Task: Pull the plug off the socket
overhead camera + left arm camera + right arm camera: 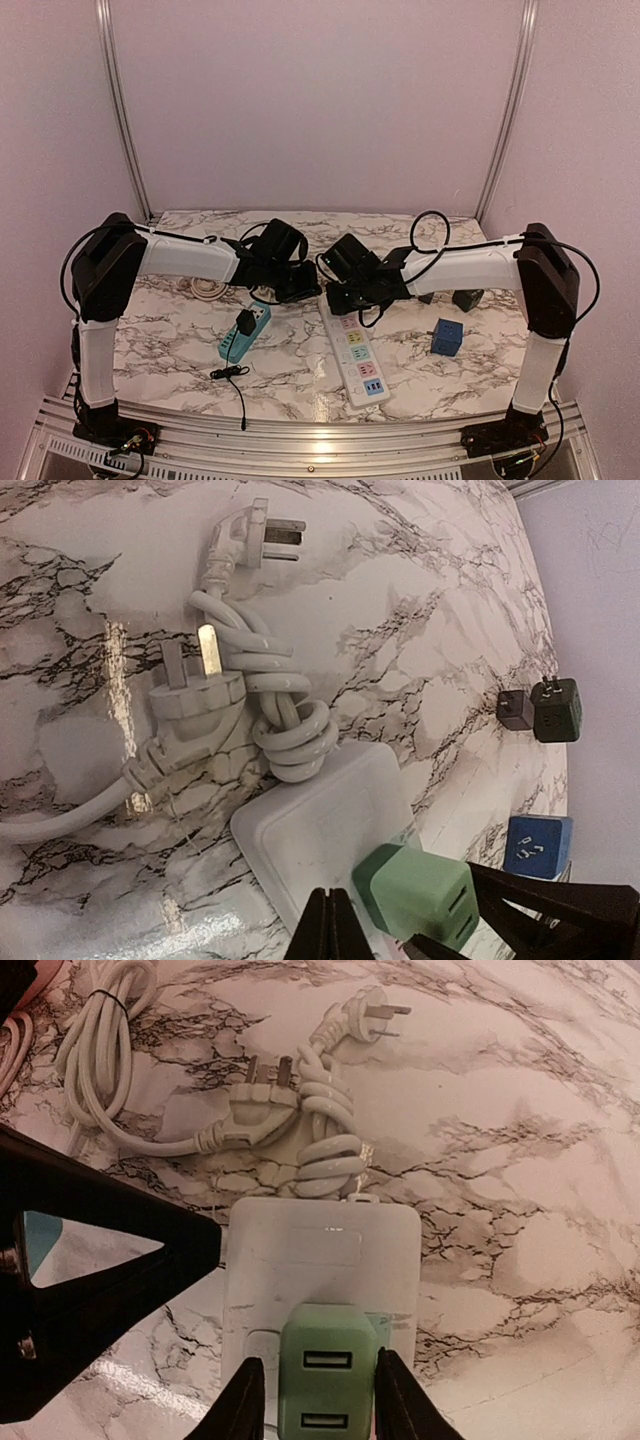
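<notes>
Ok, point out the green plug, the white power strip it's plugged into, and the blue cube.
green plug (325, 1375): right wrist view, on its top face between the two USB slots.
white power strip (325, 1245): right wrist view, on its bare end panel.
blue cube (447, 337): top external view, on its top face.

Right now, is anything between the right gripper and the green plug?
Nothing visible. The right gripper already straddles the green plug, one finger on each side, with the plug seated in the white power strip. The coiled cord lies beyond the strip's end, clear of the gripper.
</notes>
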Available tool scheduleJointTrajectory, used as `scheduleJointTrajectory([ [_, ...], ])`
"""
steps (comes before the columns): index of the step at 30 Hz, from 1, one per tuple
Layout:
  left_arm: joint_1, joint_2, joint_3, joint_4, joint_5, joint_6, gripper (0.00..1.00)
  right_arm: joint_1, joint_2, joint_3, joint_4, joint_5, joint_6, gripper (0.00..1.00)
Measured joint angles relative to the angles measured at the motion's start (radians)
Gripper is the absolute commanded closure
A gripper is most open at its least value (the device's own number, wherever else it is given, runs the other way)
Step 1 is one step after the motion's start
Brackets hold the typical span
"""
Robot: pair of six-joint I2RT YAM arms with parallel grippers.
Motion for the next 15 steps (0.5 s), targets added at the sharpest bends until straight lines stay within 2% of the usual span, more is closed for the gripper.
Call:
scheduleJointTrajectory([
  [15, 0.0, 0.069, 0.005, 0.08, 0.051, -0.068, 1.0, -0.001, 0.038, 0.0, 0.021, -0.01, 0.001, 0.7],
])
